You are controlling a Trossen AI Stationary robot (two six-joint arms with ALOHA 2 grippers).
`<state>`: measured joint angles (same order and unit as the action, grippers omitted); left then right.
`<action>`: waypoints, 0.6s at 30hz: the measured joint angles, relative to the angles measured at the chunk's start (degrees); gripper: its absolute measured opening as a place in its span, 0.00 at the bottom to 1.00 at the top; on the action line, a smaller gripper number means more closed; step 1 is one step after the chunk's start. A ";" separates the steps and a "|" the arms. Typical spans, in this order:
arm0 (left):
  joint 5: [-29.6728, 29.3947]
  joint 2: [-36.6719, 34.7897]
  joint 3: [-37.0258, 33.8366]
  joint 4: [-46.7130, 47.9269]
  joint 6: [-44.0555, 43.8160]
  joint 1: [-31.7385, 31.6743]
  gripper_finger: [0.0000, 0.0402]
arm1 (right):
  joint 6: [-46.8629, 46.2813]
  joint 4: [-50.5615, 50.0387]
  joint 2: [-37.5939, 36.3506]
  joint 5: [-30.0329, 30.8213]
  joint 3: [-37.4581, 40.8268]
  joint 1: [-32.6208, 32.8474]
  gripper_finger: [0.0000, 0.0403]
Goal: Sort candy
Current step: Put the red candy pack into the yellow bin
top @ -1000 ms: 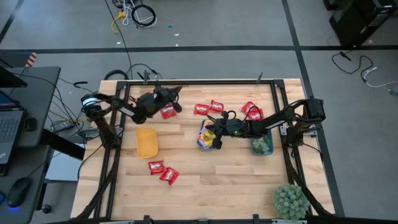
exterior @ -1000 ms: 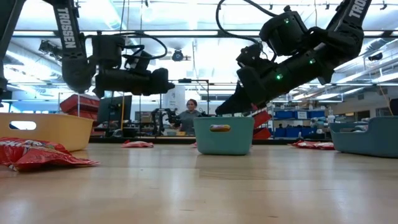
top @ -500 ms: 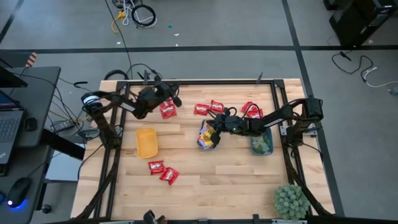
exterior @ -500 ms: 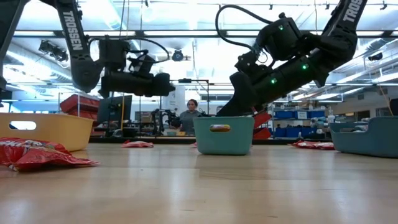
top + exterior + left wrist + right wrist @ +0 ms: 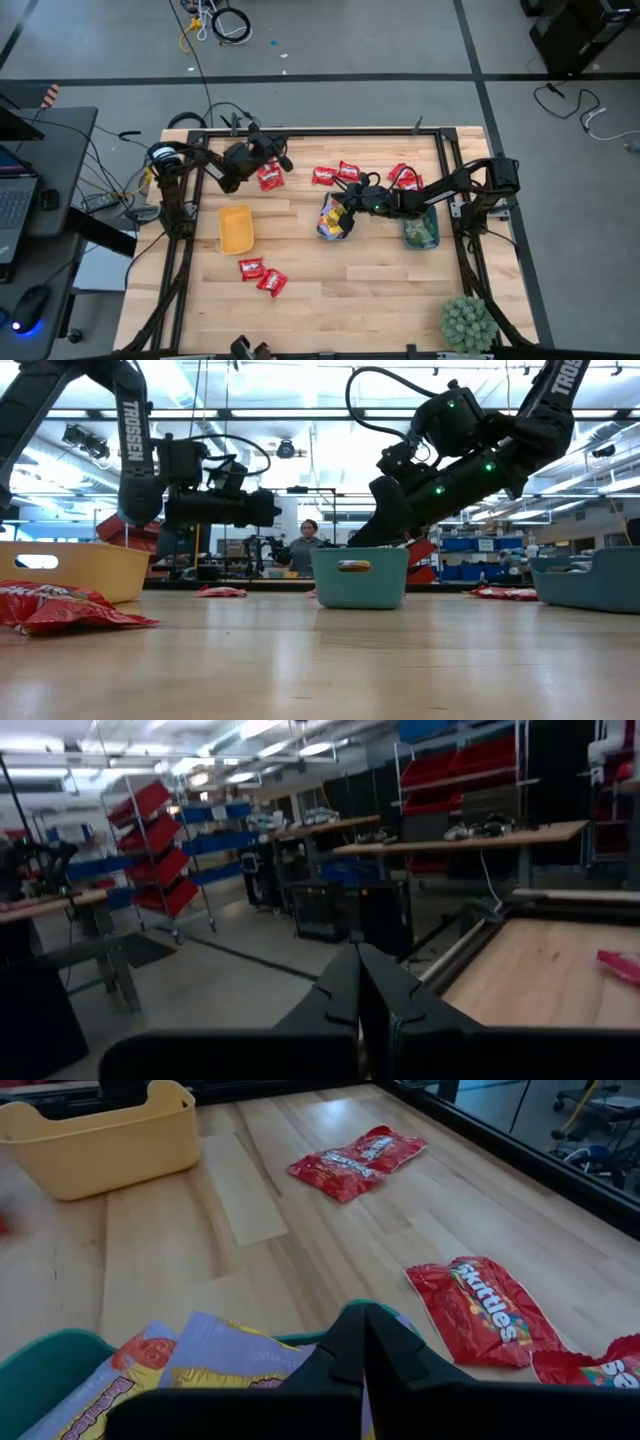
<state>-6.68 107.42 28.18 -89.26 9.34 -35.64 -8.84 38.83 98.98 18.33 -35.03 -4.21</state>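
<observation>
Two arms are over the table. My left gripper [image 5: 283, 161] hangs raised near the far left of the tabletop [image 5: 330, 280], level with the board; its wrist view shows the two fingers [image 5: 352, 982] pressed together with nothing between them, and only one red packet at the frame edge [image 5: 622, 965]. A red candy packet [image 5: 269, 177] lies on the wood just beside and under that gripper.

My right gripper [image 5: 345, 199] sits at the far rim of the middle teal tray [image 5: 326, 231]. Its fingers [image 5: 355, 1338] are closed tip to tip and empty, right above the tray edge. Inside that tray I see yellow packets with purple print [image 5: 215, 1362].

Red Skittles packets on the bare wood: two near the far centre [image 5: 323, 176] [image 5: 348, 170], a pair just past the right forearm [image 5: 402, 177], and two more near the front left [image 5: 251, 268] [image 5: 271, 282]. From the right wrist camera one Skittles packet [image 5: 485, 1308] lies close to the teal tray, another [image 5: 356, 1160] farther off, near the yellow-orange tray [image 5: 105, 1140].

Yellow-orange tray [image 5: 236, 229] stands left of centre; I cannot tell its contents. A second teal tray [image 5: 421, 233] at the right holds dull green packets. Spiky green plant [image 5: 467, 322] at the front right corner. Low view: a person [image 5: 306, 546] in the room beyond the table.
</observation>
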 joint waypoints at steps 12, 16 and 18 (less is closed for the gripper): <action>0.74 -0.99 0.20 -0.14 -0.58 -2.29 0.00 | 0.05 0.00 -0.02 0.00 -0.02 0.00 0.00; 1.38 -0.97 0.20 -0.21 0.86 -2.29 0.00 | 0.44 0.00 -0.04 0.00 -0.02 0.00 0.00; 1.40 -0.97 0.45 -0.25 1.20 -2.29 0.00 | 0.46 -0.02 -0.04 0.00 -0.02 0.00 0.00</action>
<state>-5.28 106.45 28.63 -89.52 10.54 -37.93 -8.38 38.81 98.94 18.33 -35.05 -4.21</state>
